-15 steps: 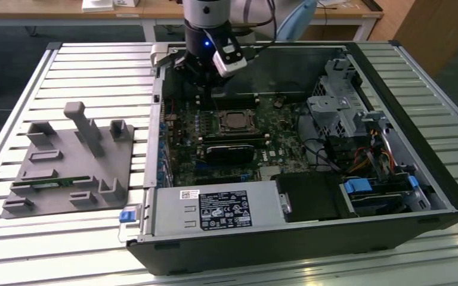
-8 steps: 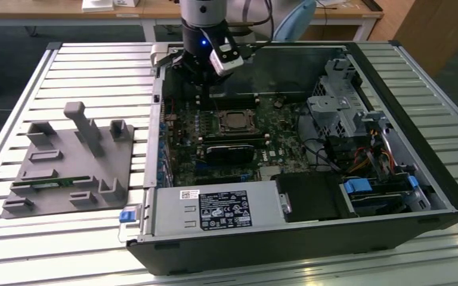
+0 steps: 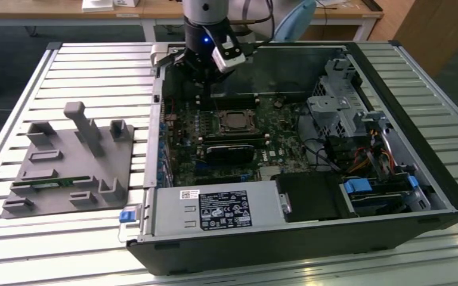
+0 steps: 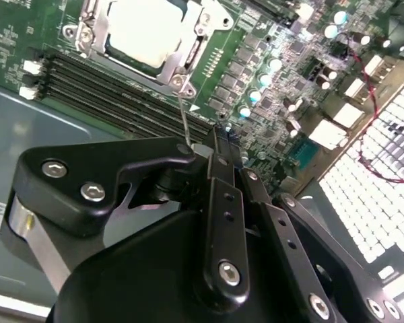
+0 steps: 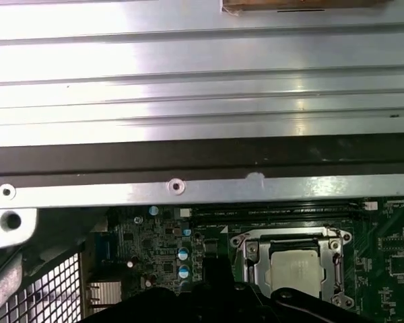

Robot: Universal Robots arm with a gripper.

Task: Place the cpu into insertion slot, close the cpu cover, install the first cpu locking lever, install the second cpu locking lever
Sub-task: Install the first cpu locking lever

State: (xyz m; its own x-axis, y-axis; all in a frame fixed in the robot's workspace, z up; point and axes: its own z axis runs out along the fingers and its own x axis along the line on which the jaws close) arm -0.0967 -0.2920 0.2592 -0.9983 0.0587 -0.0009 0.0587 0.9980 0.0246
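I see a grey fixture plate (image 3: 54, 170) on the slatted bench (image 3: 93, 65), beside the open computer case (image 3: 293, 250) with its power supply (image 3: 213, 208).

Silver-grey cpu (image 4: 145, 30); green circuit board (image 4: 13, 33)

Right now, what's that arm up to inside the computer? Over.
Gripper at locking lever tip. Cpu seated, cpu cover down. No obstruction seen.

The cpu (image 4: 148, 30) has a smooth, pale metal top; the cpu cover (image 4: 188, 54) is dull silver metal. The tool (image 4: 212, 145) looks matt black with shiny screws. The counter (image 3: 93, 65) is ribbed, brushed metal; the circuit board (image 4: 7, 40) is glossy green.
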